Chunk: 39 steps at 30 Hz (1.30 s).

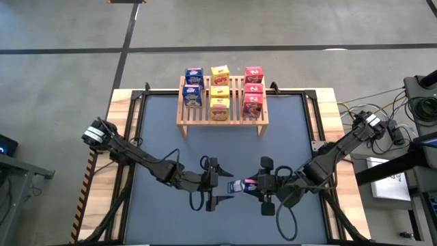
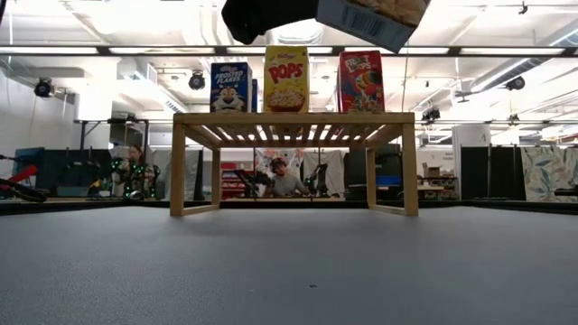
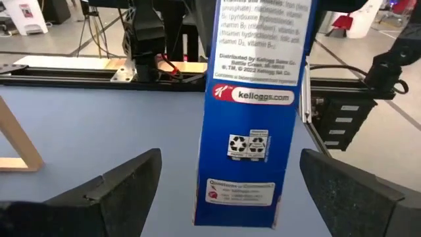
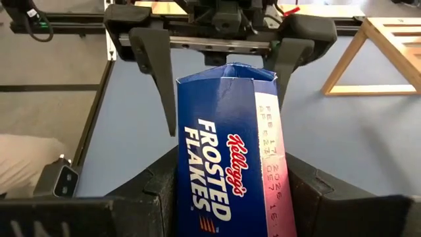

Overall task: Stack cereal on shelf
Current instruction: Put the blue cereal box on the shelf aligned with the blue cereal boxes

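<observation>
A blue Frosted Flakes cereal box [image 4: 223, 151] hangs in the air over the table's near middle, with my right gripper [image 4: 230, 207] shut on it. My left gripper [image 3: 237, 197] is open. Its fingers [image 4: 154, 66] stand on either side of the box's far end without touching it. In the high view the box [image 1: 239, 184] lies between my left gripper [image 1: 225, 185] and my right gripper [image 1: 255, 184]. The wooden slatted shelf [image 1: 222, 121] stands at the far middle on its legs. On it stand two blue, three yellow and three red boxes. My right gripper pinches the blue box between its two fingers [image 4: 148, 197] by two opposite sides at the end nearest it [image 4: 184, 197]. The fingers come from the table's right, slanting slightly down, and lie along the box. The box sticks out toward my left gripper, clear of the table.
The dark mat [image 1: 157, 130] lies bare between the shelf and the grippers. Wooden table edges and black rails [image 1: 130, 123] frame it. Cables and equipment [image 1: 416, 102] sit off the right side. In the low view people sit in the room behind the shelf [image 2: 293, 117].
</observation>
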{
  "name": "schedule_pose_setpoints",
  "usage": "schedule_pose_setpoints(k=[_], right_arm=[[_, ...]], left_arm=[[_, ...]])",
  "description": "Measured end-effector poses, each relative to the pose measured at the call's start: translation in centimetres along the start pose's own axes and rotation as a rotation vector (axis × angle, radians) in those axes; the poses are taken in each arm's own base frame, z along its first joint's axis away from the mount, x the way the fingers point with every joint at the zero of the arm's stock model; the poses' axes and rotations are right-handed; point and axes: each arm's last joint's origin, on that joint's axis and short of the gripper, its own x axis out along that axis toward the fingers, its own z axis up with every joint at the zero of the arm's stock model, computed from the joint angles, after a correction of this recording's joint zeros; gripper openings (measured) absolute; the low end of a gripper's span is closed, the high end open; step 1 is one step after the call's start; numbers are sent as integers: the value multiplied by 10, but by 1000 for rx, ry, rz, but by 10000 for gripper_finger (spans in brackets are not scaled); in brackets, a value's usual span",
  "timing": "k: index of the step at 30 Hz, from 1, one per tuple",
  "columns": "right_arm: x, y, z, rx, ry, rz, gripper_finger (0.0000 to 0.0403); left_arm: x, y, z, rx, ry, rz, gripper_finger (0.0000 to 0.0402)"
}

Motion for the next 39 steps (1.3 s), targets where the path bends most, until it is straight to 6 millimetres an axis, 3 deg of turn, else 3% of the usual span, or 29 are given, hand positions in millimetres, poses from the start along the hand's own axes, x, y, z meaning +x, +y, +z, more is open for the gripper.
schedule_pose_setpoints(k=[28,39], right_arm=[[6,-9,6,-11,-22,-25,172],[6,-8,7,11,-35,-17,212]], left_arm=[[8,10,-5,10,19,35,219],[8,11,-8,25,48,41,186]])
